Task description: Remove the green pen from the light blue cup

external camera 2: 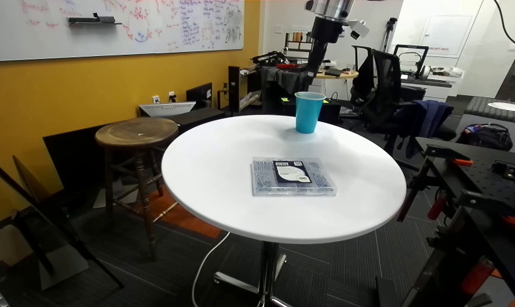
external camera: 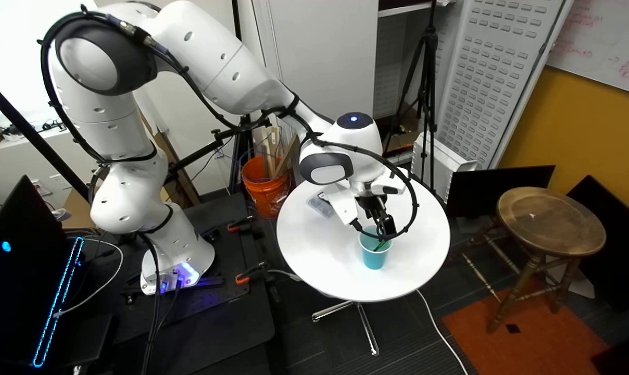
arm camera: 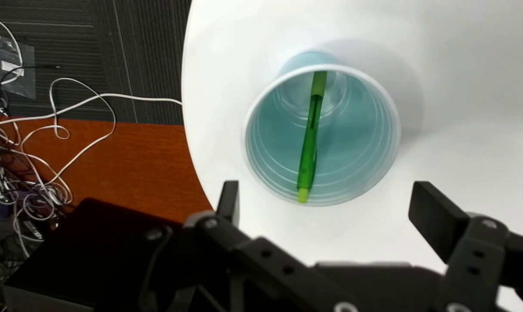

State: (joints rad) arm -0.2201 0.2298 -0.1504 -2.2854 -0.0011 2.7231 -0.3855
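Indoors, a white robot arm (external camera: 226, 67) bends over a round white surface (external camera 2: 223, 179), its black claw (arm camera: 328, 201) near the rim of a light blue cup (external camera 2: 308, 113). The claw is unclenched, its two fingers (arm camera: 439, 221) spread wide. The green pen (arm camera: 311, 138) leans inside the cup, apart from both fingers, its pale green end by the rim and its body slanting down toward the base. The cup stands upright close to the surface's edge. From where I stand, I can see a labeled clear plastic case (external camera 2: 293, 177) lying flat on the same surface, apart from the cup; a wooden stool (external camera: 551, 221) stands nearby.
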